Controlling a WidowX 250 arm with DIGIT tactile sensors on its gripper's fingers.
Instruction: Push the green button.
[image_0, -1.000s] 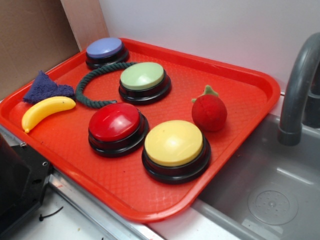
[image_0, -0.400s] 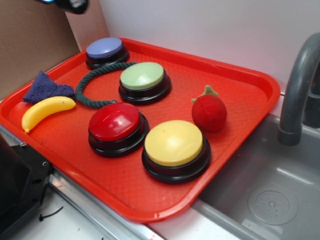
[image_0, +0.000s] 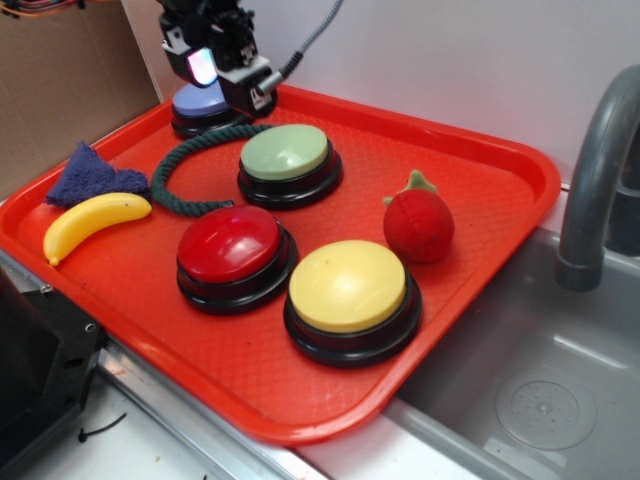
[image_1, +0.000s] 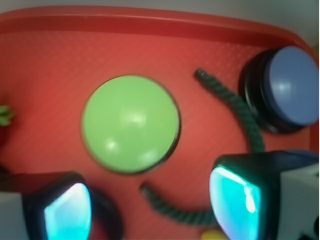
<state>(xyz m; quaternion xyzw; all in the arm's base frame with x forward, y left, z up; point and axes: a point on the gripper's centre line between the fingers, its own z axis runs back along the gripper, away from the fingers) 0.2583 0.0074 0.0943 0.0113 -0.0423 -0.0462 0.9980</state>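
The green button (image_0: 285, 152), a pale green dome on a black base, stands at the back middle of the red tray (image_0: 520, 205). In the wrist view the green button (image_1: 130, 124) lies ahead of the fingers, slightly left of centre. My gripper (image_0: 225, 85) hangs above the tray near the rope, up and left of the green button and apart from it. My gripper (image_1: 150, 207) is open, and the dark green rope (image_1: 245, 120), tray floor, part of the red button and a bit of the banana show between its glowing pads.
On the tray are a red button (image_0: 230, 245), a yellow button (image_0: 347, 285), a plush strawberry (image_0: 418, 222), a toy banana (image_0: 95, 222), a blue cloth (image_0: 90, 175) and the rope (image_0: 175, 175) curling left of the green button. A grey sink (image_0: 540, 390) and faucet (image_0: 600, 170) stand to the right.
My gripper has come down into view from the top left and now hangs in front of the blue button. Nothing on the tray has moved.
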